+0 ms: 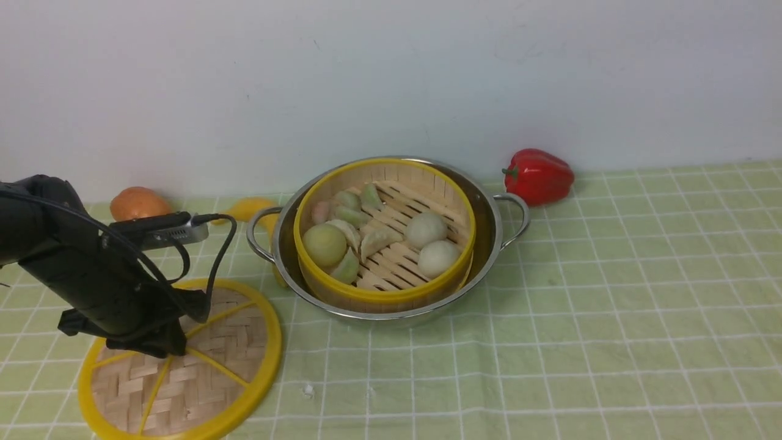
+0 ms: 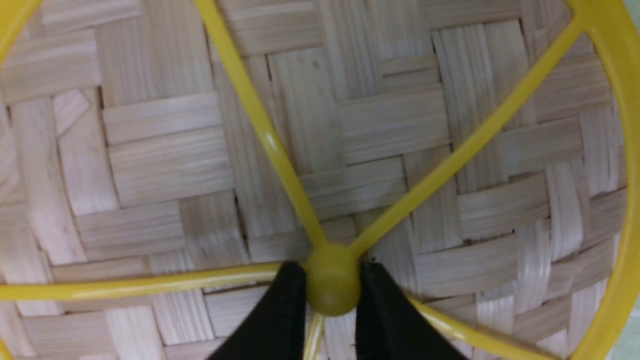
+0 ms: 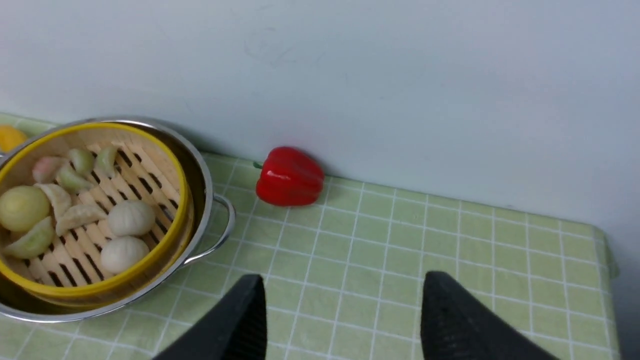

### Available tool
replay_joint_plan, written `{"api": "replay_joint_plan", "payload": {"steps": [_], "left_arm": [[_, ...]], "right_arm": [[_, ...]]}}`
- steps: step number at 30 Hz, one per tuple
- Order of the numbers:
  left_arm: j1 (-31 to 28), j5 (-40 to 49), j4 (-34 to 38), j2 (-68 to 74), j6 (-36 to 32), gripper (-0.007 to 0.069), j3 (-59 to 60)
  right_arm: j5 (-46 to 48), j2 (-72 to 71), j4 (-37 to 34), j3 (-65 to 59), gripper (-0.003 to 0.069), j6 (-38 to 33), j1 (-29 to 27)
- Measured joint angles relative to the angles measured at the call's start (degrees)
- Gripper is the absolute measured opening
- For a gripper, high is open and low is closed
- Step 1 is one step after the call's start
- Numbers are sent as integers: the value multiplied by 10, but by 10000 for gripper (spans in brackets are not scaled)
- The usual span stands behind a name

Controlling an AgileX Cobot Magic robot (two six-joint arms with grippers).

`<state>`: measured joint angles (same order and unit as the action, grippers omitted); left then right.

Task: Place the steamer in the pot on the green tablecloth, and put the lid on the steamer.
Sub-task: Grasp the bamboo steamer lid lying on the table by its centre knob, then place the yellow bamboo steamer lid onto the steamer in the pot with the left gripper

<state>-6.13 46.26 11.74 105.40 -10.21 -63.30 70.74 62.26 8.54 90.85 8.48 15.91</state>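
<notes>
The steamer [image 1: 383, 235], a bamboo basket with yellow rims and toy dumplings and buns, sits inside the shiny steel pot [image 1: 489, 223] on the green tablecloth [image 1: 611, 293]; both also show in the right wrist view, steamer [image 3: 90, 210] and pot [image 3: 200, 175]. The lid [image 1: 201, 379], a woven disc with yellow rim and spokes, lies flat on the cloth at the front left. My left gripper [image 2: 332, 280] is down on the lid, its jaws shut on the yellow hub [image 2: 332, 292]. My right gripper [image 3: 342, 305] is open and empty above the cloth, right of the pot.
A red bell pepper [image 1: 539, 176] lies by the wall right of the pot. An orange [image 1: 138, 203] and a yellow fruit [image 1: 250, 208] lie at the back left, behind my left arm. The wall stands close behind the pot.
</notes>
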Motion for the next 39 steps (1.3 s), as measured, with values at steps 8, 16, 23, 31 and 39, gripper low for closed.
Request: {"api": "replay_joint_plan", "payload": {"steps": [8,16,23,31,39], "left_arm": [[4,201,-106,-40,50,117,-174],[135,227,-165,-31,73,117,-435],[340,231,-279,104,128,117,-525],[387,240,-305,199,141,117,-574],[387,240,-309,233,142,117,-589]], "right_arm": [[0,-42,59,0,420,0,0],[0,-89,76,0,420,9,0],[0,-96,76,0,420,13,0],[0,-96,57,0,420,15,0],[0,-96,50,0,420,15,0]]}}
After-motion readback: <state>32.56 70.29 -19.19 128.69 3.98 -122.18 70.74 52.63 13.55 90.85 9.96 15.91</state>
